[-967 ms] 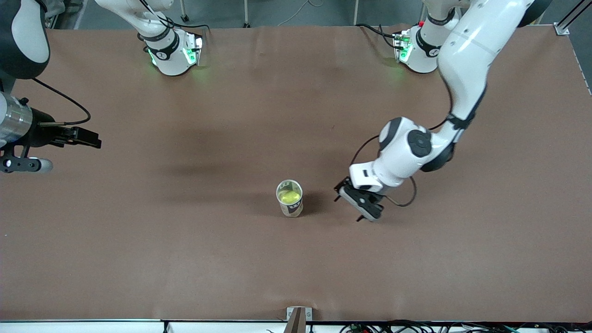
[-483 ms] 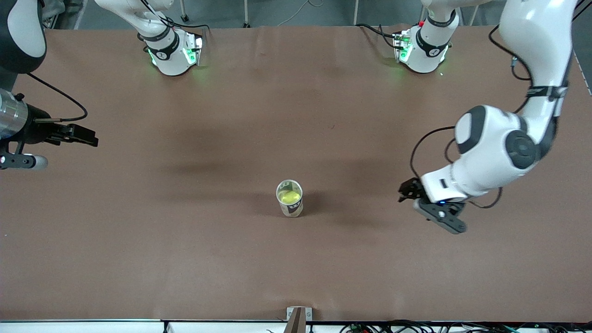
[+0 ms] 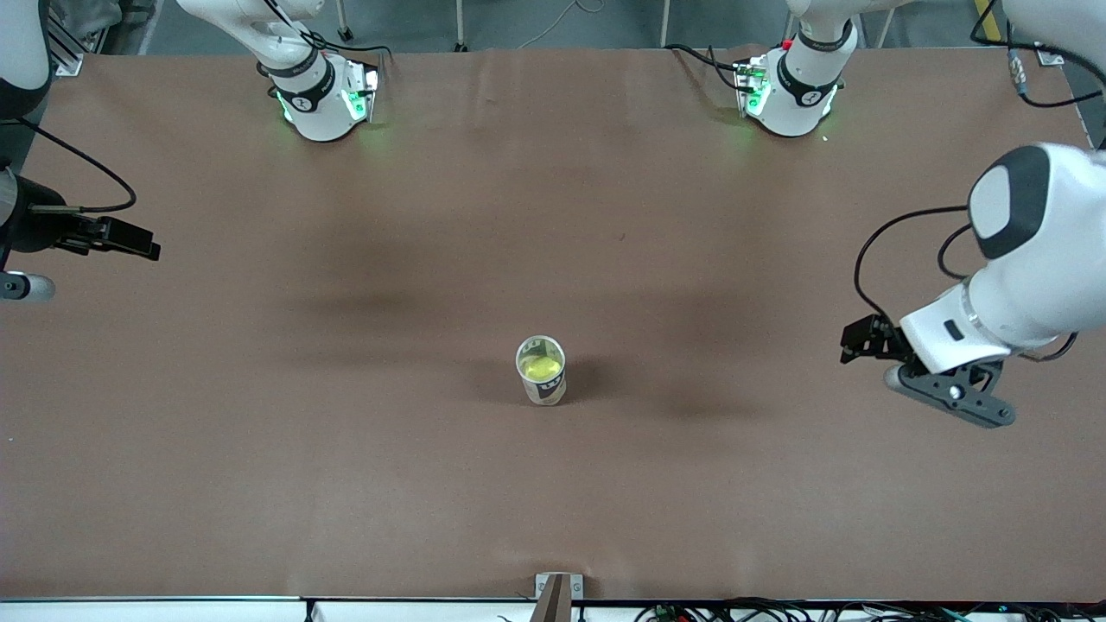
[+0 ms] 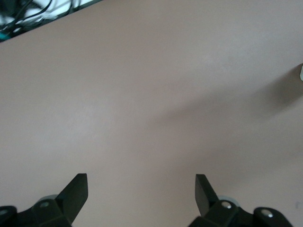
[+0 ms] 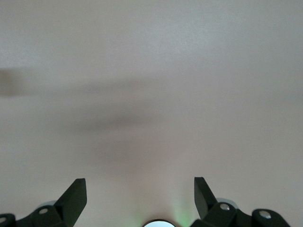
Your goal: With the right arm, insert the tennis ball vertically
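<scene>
Right gripper, fingers spread and empty, hangs over the table at the right arm's end; left gripper, likewise spread, over the other end. Yellow-green tennis ball sits inside the upright cup mid-table.

The setting was probably a robotics laboratory. Two white arm bases with green indicator lights were bolted to a brown-covered table; loose cables ran along its edge, and aluminium framing stood at one corner.
</scene>
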Tool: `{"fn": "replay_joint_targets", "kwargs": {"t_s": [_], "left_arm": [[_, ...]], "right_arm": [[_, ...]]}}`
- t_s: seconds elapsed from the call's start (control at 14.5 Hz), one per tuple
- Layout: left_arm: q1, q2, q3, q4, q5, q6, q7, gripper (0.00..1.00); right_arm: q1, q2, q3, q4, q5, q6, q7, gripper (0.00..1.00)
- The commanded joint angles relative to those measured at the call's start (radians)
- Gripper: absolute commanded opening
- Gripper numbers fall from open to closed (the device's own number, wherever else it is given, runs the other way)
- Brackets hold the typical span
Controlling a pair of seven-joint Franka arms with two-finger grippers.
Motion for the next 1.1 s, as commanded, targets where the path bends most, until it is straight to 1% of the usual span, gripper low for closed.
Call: {"fn": "replay_joint_targets", "kwargs": {"t_s": [0.0,0.14,0.28,0.41,0.62,0.9,1.04], "left_arm": [[0.002,-0.103,0.007,-0.013,0.03,-0.115,-0.057,1.0],[0.029,-0.156,0.005,-0.015,0.041,-0.174,-0.085,1.0],[0.029,-0.205,0.005,-0.015,0.076,-0.232,-0.132,1.0],[0.031,-0.236,0.005,-0.013,0.092,-0.275,-0.137,1.0],[0.045,-0.255,0.004,-0.009,0.092,-0.284,-0.129,1.0],[0.069,-0.261,0.002,0.037,0.087,-0.327,-0.123,1.0],[0.098,-0.262,0.001,0.04,0.072,-0.336,-0.113,1.0]], "right_arm": [[0.014,-0.033,-0.016,-0.031,0.01,-0.007,-0.011,1.0],[0.023,-0.037,-0.036,-0.031,0.021,-0.007,-0.036,1.0],[0.043,-0.037,-0.065,-0.03,0.027,-0.005,-0.056,1.0],[0.043,-0.04,-0.061,-0.028,0.027,-0.008,-0.056,1.0],[0.045,-0.051,-0.056,-0.025,0.014,-0.009,-0.057,1.0],[0.048,-0.05,-0.056,-0.005,0.012,-0.031,-0.056,1.0],[0.046,-0.048,-0.058,0.017,0.012,-0.035,-0.054,1.0]]}}
